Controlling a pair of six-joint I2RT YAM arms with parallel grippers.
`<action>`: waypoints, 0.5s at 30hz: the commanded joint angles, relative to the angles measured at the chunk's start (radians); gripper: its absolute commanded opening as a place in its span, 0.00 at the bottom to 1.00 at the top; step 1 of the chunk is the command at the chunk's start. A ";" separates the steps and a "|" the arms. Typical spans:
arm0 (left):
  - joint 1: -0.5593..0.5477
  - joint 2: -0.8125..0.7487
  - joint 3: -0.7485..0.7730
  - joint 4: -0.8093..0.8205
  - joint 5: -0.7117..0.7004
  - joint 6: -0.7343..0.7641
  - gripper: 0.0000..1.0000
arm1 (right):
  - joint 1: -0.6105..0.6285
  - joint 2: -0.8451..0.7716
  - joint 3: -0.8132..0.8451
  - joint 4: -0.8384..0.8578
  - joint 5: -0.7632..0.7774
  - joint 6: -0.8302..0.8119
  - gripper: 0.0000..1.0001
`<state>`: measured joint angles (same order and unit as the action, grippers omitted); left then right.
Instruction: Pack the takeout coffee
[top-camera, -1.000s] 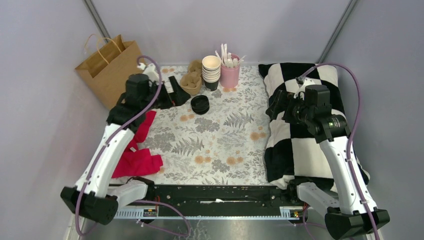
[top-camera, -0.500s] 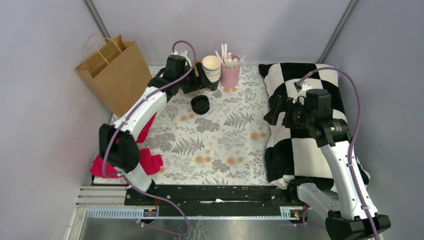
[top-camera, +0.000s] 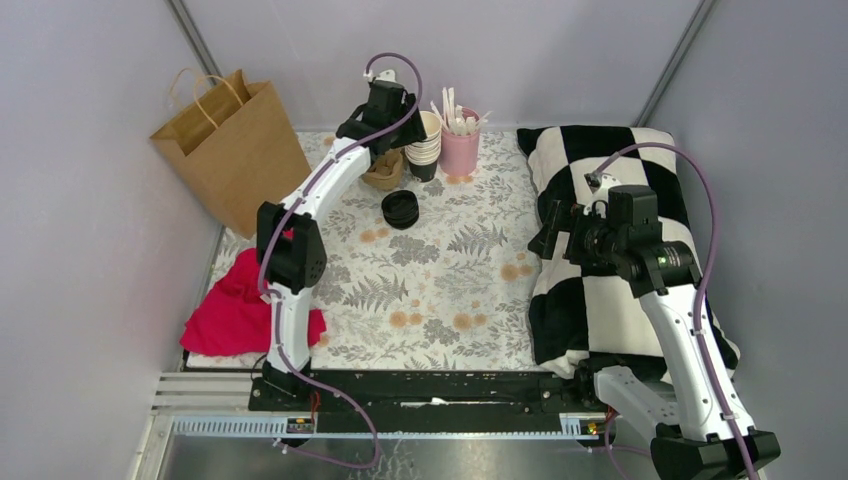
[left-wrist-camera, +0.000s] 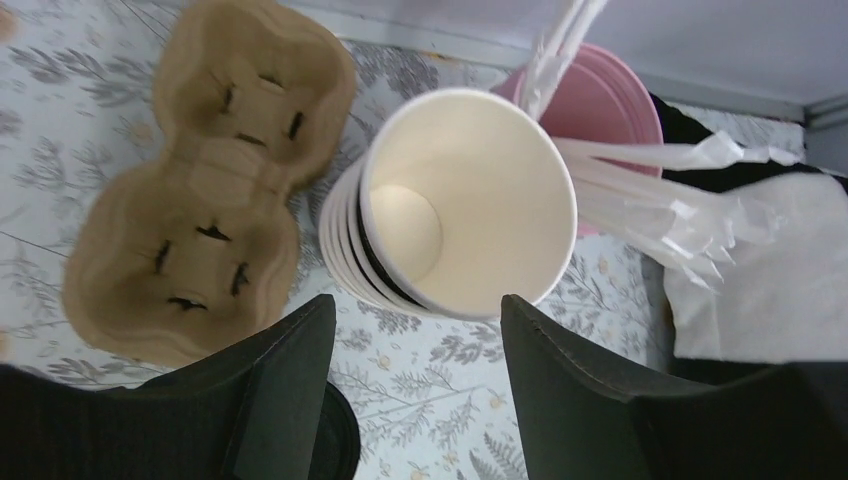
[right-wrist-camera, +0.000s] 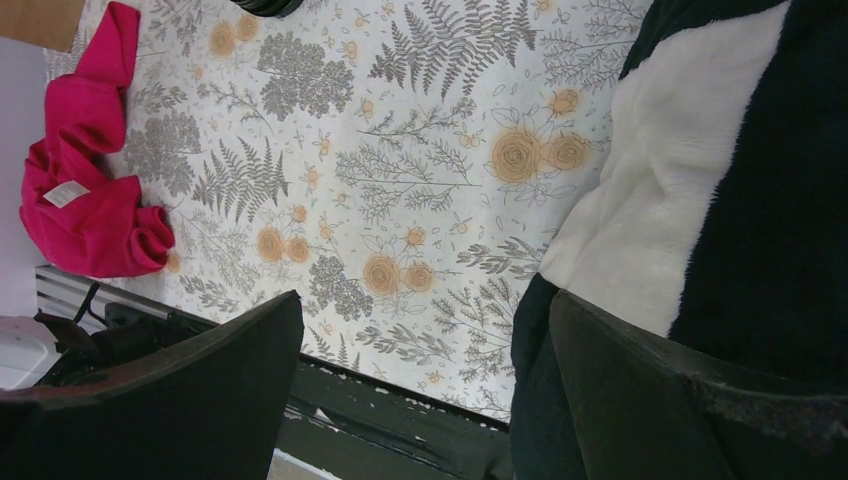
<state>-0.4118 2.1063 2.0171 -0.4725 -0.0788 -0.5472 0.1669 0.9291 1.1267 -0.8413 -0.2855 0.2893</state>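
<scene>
No lidded takeout coffee cup shows in any view. A nested stack of lidless cups (top-camera: 423, 140), black outside and cream inside, stands at the back of the table and also shows in the left wrist view (left-wrist-camera: 465, 200). A low stack of black lids (top-camera: 400, 209) lies in front of it. My left gripper (top-camera: 403, 132) is open and empty, hovering just above and in front of the cup stack (left-wrist-camera: 418, 305). My right gripper (top-camera: 550, 225) is open and empty above the blanket's left edge (right-wrist-camera: 425, 310).
A brown pulp cup carrier (top-camera: 383, 165) lies left of the cups. A pink holder of wrapped straws (top-camera: 460, 145) stands to their right. A brown paper bag (top-camera: 230, 150) stands at the back left. A red cloth (top-camera: 240, 310) lies near left. A black-and-white checked blanket (top-camera: 610, 250) covers the right.
My left arm has swung from beside the paper bag to the back of the table, stretched out over the cup stack. The right gripper has shifted slightly.
</scene>
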 joint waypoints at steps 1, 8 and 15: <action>-0.013 -0.009 0.086 -0.003 -0.160 0.062 0.66 | -0.004 -0.013 -0.017 0.001 0.014 -0.013 1.00; -0.012 0.040 0.146 -0.004 -0.176 0.094 0.66 | -0.004 0.011 -0.004 0.015 0.016 -0.019 1.00; -0.011 0.100 0.187 -0.002 -0.162 0.106 0.48 | -0.005 0.011 -0.010 0.018 0.014 -0.018 1.00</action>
<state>-0.4202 2.1674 2.1502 -0.4797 -0.2211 -0.4671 0.1669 0.9405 1.1095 -0.8402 -0.2787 0.2848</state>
